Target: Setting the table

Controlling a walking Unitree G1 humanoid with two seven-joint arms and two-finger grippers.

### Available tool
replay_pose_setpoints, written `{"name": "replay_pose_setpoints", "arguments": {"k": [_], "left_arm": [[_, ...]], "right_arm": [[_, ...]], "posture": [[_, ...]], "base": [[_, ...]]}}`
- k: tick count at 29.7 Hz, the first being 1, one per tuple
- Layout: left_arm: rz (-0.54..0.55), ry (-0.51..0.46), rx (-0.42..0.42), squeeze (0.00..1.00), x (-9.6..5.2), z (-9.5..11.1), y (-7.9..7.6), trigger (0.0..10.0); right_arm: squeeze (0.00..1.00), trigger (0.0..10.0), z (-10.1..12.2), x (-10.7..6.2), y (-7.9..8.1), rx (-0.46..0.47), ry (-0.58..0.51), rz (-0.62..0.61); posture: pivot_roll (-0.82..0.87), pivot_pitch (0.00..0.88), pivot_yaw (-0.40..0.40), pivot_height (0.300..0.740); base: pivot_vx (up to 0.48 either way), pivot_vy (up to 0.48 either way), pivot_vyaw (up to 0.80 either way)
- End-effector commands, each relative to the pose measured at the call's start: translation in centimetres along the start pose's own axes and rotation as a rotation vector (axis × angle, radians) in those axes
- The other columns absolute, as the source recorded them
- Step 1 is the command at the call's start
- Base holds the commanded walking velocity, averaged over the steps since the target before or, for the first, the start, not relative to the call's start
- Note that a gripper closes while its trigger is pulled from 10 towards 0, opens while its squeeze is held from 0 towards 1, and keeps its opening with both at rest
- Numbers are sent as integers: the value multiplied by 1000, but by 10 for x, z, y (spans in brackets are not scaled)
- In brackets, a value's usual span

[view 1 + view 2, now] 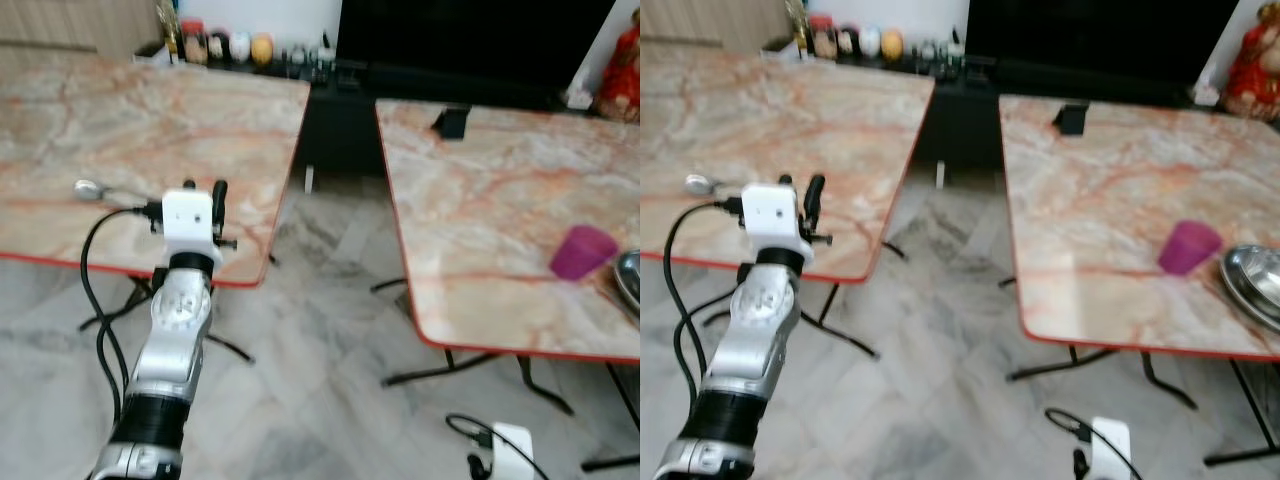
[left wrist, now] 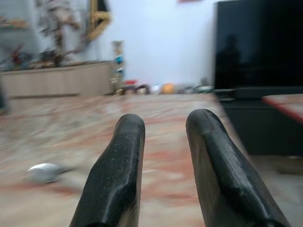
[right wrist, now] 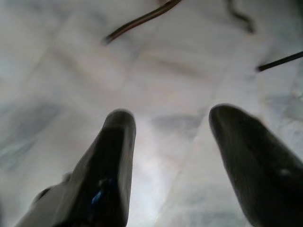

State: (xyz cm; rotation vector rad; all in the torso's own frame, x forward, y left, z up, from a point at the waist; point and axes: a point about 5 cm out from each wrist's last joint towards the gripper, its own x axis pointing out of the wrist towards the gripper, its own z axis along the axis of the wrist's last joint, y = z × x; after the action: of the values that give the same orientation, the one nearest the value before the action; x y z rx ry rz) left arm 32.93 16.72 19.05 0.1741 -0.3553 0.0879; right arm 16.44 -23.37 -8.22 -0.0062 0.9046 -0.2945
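Spoon (image 1: 88, 187) lies near the front edge of the left marble-patterned table (image 1: 150, 110), well to the robot's left of the left gripper (image 1: 204, 193), which hovers over that table's front part with its two black fingers slightly apart and nothing between them. From the left wrist view the spoon's bowl (image 2: 43, 172) appears blurred on the tabletop beside the fingers (image 2: 118, 175), and beyond it stand a low wooden cabinet (image 2: 57, 80) with ornaments and a row of small jars and round objects (image 2: 151, 88) against a white wall. The head views add the second marble table (image 1: 1120, 200) on the right, separated from the first by a strip of grey tiled floor (image 1: 320, 330). On it a purple plastic cup (image 1: 1189, 247) stands near the front edge, its inside not visible, and just beside it, at the far right, is a steel bowl (image 1: 1252, 285), more of which shows in the right eye view. A small black object (image 1: 452, 122) sits at that table's far end. A large dark screen (image 1: 470, 40) stands behind. The right gripper (image 3: 170, 156) hangs low over the floor, fingers spread wide and empty. No writing is readable anywhere.
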Motion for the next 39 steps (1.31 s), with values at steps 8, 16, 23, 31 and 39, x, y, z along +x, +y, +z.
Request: {"name": "replay_pose_setpoints", "arguments": {"k": [8,16,23,31,39], "left_arm": [[22,10,17,0,-1,0,5,10000],[91,60,9,0,-7,-11,23,10000],[116,111,50,0,-13,-25,33,10000],[138,234,109,0,-30,-57,49,10000],[-66,696,55,0,-90,-141,47,10000]], "right_arm": [[0,10000,6,1,4,-49,-15,37],[0,10000,6,1,5,-50,-16,45],[0,10000,6,1,6,-48,-17,49],[0,10000,6,1,7,-39,-17,52],[0,10000,5,1,17,-13,-23,68]], "posture": [[158,0,-100,707],[167,0,-98,707],[165,0,-94,707],[166,0,-90,707],[183,0,-63,707]], "base": [[0,60,650],[0,0,800],[0,0,800],[0,0,800],[0,0,789]]}}
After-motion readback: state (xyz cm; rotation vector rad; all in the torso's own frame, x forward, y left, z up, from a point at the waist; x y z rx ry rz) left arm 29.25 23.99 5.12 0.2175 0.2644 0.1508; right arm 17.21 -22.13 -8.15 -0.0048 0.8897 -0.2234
